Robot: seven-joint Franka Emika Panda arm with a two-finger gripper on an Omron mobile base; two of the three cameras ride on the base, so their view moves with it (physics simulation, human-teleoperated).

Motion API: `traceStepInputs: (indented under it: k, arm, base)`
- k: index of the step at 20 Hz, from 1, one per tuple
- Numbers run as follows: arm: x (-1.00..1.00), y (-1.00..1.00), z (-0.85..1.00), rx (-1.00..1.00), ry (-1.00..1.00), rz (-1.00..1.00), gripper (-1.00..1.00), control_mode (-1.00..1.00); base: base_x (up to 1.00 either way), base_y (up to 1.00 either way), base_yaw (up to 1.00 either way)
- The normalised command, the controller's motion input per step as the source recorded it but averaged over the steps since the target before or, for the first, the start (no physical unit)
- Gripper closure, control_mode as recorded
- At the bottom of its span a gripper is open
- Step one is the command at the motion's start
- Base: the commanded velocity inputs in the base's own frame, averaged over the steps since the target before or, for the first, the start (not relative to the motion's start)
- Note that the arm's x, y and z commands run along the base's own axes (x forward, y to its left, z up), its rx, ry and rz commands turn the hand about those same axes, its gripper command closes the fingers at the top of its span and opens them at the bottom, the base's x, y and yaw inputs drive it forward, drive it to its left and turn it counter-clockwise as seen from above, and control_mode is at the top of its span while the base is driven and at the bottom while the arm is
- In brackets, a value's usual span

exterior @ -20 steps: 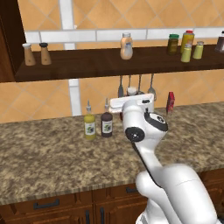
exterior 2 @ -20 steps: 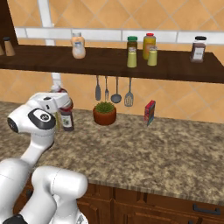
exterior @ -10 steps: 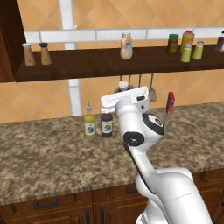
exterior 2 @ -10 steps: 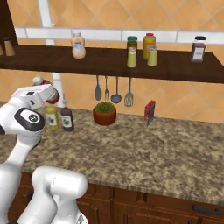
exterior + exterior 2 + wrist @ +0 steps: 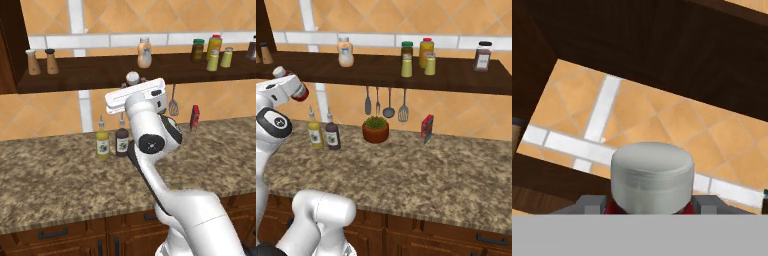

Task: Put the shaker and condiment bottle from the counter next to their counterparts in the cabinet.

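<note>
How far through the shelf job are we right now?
Done, it seems: two yellow-green shakers stand together on the cabinet shelf, so the shaker looks placed. In hand: the gripper is shut on the red condiment bottle, lifted off the counter to about shelf level. Left: set it beside the tan-filled bottle and let go.

The red condiment bottle (image 5: 297,89) with white cap is held tilted, just below the cabinet (image 5: 456,75) shelf, above the counter (image 5: 421,170). Two yellow-green shakers (image 5: 407,65) are seen upright, side by side, on that shelf.
</note>
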Motion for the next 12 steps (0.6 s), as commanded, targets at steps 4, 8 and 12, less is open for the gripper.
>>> traceStepInputs:
  k: [4,8,12]
  arm:
    - [0.00,0.16,0.64,0.01,0.04,0.00,1.00,-1.00]
    - [0.00,0.11,0.64,0.05,0.12,0.00,1.00,-1.00]
    - [0.07,0.01,0.38,0.10,0.08,-0.02,1.00,-1.00]
  base:
    - [0.00,0.00,0.00]
    - [0.00,0.00,0.00]
    - [0.00,0.00,0.00]
